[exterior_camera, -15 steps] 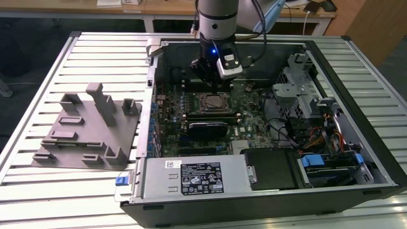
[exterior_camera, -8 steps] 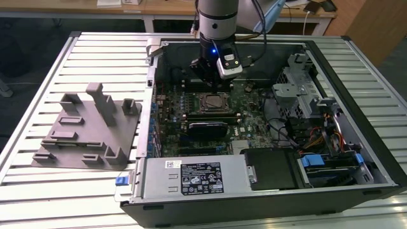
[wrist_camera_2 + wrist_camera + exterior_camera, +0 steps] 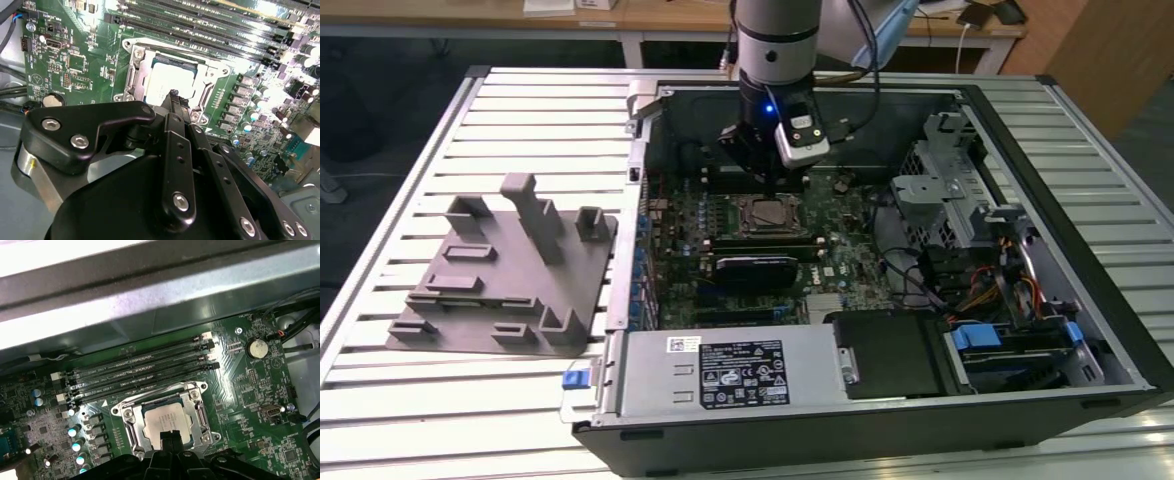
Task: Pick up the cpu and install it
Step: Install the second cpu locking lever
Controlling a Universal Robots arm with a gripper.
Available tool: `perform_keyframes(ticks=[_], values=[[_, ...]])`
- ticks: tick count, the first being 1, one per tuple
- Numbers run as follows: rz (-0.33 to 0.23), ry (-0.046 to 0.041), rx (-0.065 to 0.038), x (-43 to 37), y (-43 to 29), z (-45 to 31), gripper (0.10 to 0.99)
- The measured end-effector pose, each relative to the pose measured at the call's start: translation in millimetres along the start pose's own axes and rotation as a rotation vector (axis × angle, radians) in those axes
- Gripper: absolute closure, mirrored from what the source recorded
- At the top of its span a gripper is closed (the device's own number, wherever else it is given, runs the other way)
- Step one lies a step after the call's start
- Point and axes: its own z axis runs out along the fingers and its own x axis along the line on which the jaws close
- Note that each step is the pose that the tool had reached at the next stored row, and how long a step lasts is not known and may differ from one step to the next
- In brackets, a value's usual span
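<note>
cpu (image 3: 166, 423) lies flat in the socket (image 3: 165, 412) | gripper (image 3: 172, 96) just above it — fingers together, apparently holding nothing | treat it as light, stiff, slick-topped, fragile underneath — grip opposite edges only

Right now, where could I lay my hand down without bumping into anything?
On the slatted table, behind the grey fixture, or beside it near the exterior view's left edge. Inside the computer case it is crowded; the gripper hangs over the cpu.
</note>
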Motion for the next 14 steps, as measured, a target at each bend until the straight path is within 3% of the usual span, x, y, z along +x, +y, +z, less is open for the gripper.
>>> perform_keyframes(ticks=[14], values=[[0.0, 0.0, 0.0, -7.4, -25.4, 0.3, 0.98]])
